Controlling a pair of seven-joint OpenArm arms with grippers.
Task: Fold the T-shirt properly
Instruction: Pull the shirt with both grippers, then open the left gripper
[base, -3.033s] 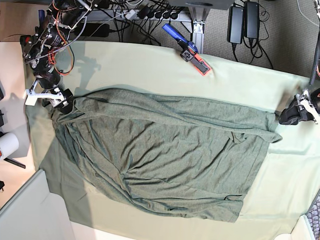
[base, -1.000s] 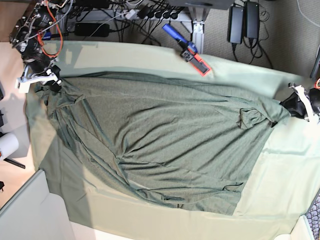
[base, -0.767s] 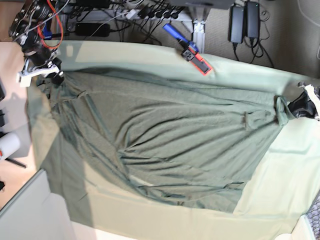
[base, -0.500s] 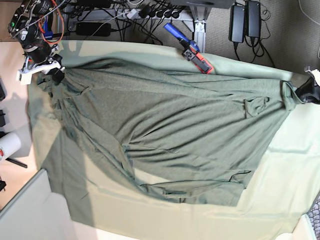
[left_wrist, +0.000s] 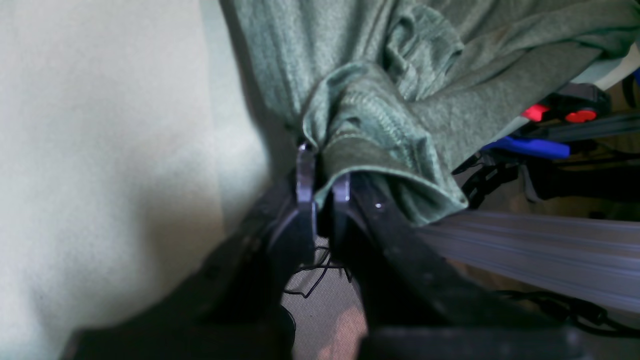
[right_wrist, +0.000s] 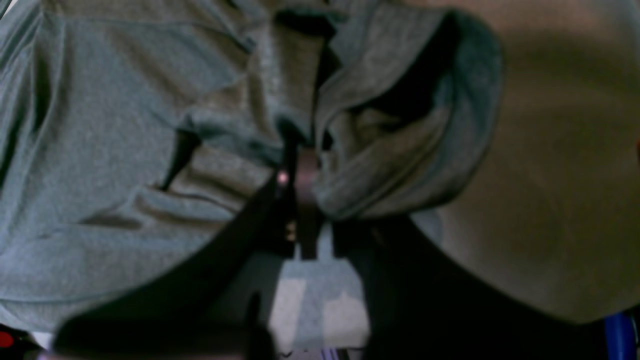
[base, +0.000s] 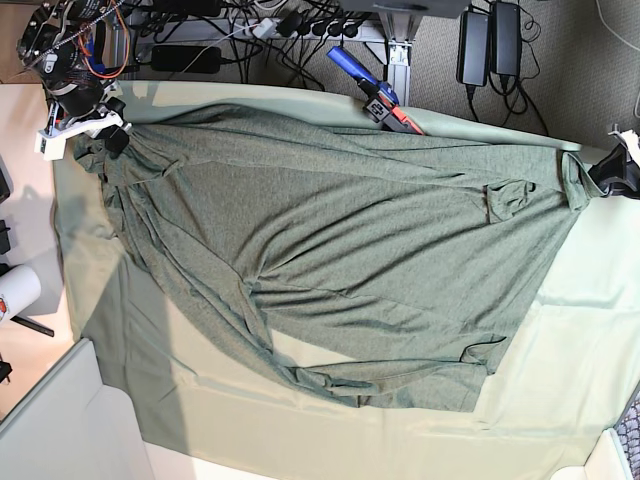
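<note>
Olive T-shirt (base: 340, 250) pinched in both arms' fingers (left_wrist: 306, 170)

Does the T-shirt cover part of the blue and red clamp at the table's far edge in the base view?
Yes, the T-shirt has its upper edge lying over the red end of the clamp.

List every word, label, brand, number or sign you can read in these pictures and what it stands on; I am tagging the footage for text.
None can be read.
T-shirt: plain knit, no print or tag showing.
Table cloth: plain.
Blue and red tool at the table's far edge: no legible marking.
Black power adapters on the floor: any labels are too small to read.
Both wrist views: blurred, no text.
</note>
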